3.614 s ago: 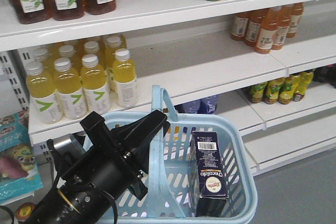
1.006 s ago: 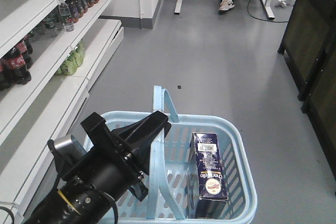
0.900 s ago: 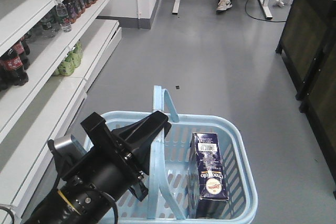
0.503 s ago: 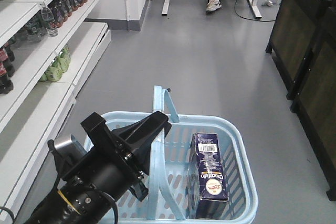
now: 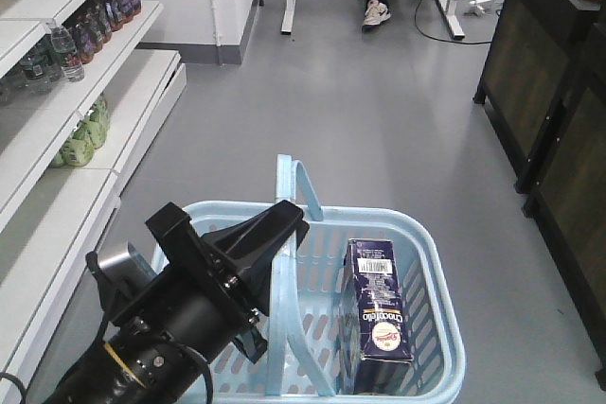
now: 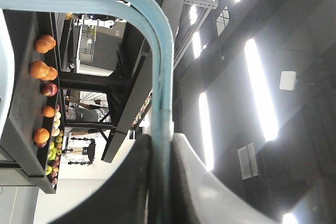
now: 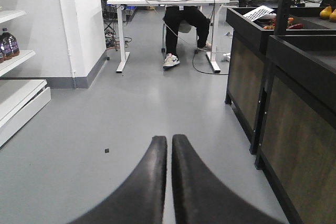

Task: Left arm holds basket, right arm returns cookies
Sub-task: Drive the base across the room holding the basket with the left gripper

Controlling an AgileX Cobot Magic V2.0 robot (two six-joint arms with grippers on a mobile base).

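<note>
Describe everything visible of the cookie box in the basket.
The cookie box is a dark navy carton, apparently cardboard, with white lettering, a round red-white logo and a white barcode patch at its far end. It rests inside the blue basket, on the right side, lengthwise away from the camera. Nothing grips it.

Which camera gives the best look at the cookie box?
The exterior front-facing view: the cookie carton sits in the blue basket, barcode and logo visible. The wrist views miss it: the left shows the basket handle, the right the floor.
</note>
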